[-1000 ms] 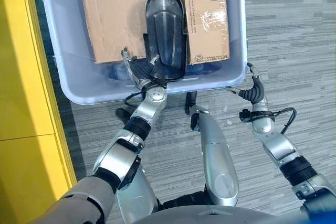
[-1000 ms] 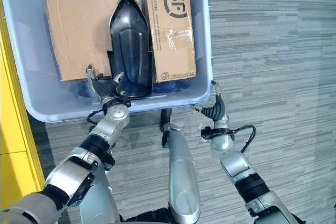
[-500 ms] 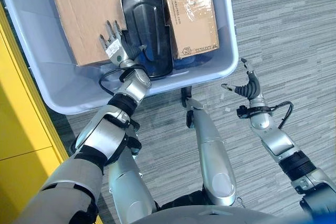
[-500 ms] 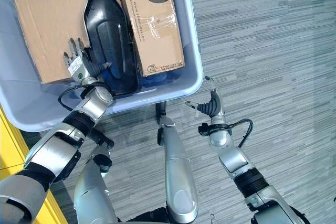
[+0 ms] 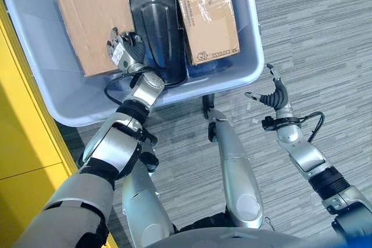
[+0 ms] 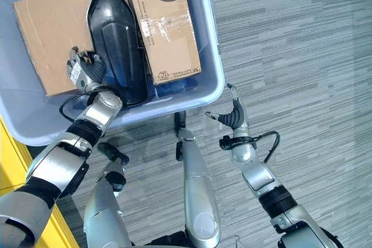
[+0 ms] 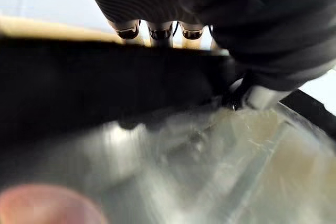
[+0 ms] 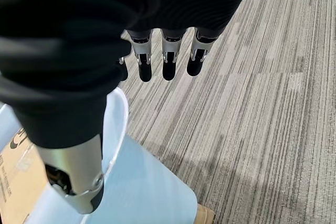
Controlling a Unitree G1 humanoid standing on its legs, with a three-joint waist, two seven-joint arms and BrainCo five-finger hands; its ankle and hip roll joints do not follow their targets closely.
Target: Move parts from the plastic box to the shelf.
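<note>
Inside the box, the left hand's fingers (image 5: 116,39) curl over the near edge of the glossy black moulded plastic part (image 5: 156,24).

Still half open, the fingers of the left hand (image 5: 125,50) close on that long tapered part where it lies in the pale blue plastic box (image 5: 251,33), between a flat brown cardboard sheet (image 5: 87,18) on its left and a taped brown cardboard carton (image 5: 206,13) on its right. Outside the box, over the grey striped carpet floor (image 5: 325,39), the right hand (image 5: 273,94) hangs with fingers (image 8: 168,59) spread loosely and holds nothing. A yellow panel (image 5: 17,132) stands to the left.
</note>
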